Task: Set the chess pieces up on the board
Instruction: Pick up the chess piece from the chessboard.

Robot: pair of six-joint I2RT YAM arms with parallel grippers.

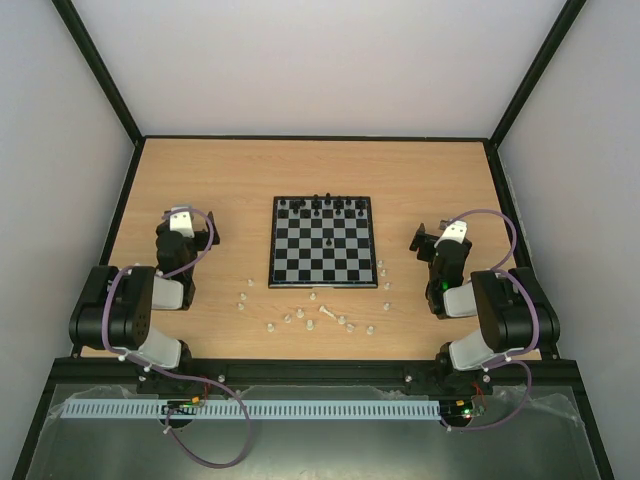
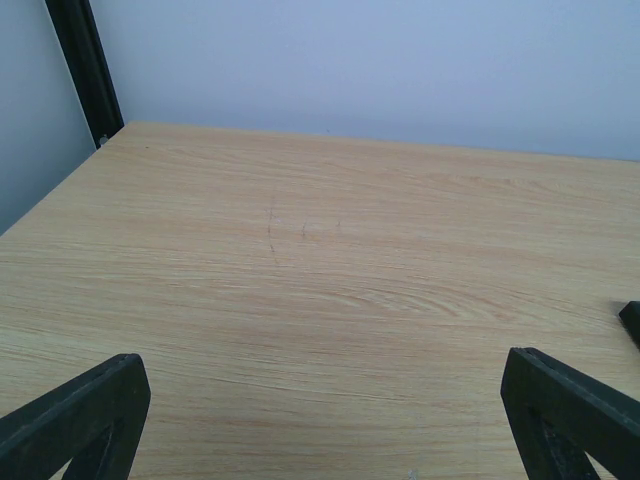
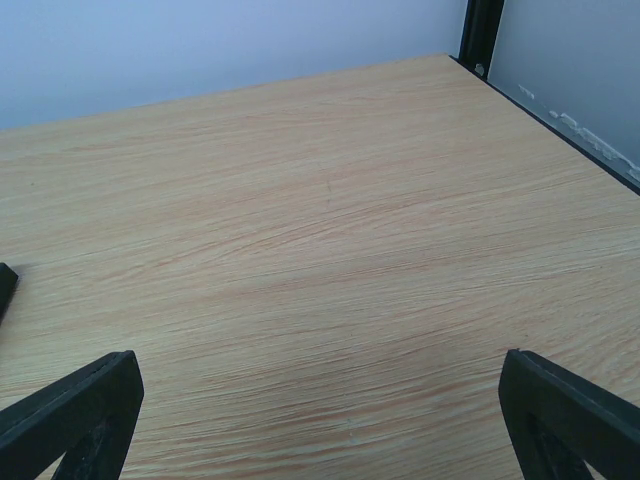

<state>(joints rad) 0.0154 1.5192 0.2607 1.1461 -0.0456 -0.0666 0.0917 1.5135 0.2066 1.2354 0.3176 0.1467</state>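
Note:
The board (image 1: 322, 257) lies at the table's middle, with several tiny black pieces on its far rows. Several tiny whitish chess pieces (image 1: 325, 313) lie loose on the wood in front of the board and by its right edge (image 1: 385, 275). My left gripper (image 1: 186, 211) rests left of the board, open and empty; its fingers (image 2: 80, 415) frame bare wood. My right gripper (image 1: 430, 235) rests right of the board, open and empty; its fingers (image 3: 570, 410) frame bare wood. No pieces show in either wrist view.
Black frame posts stand at the table's back corners (image 2: 85, 65) (image 3: 482, 30). Pale walls enclose the table on three sides. A board corner shows at the edge of each wrist view (image 2: 631, 320) (image 3: 5, 285).

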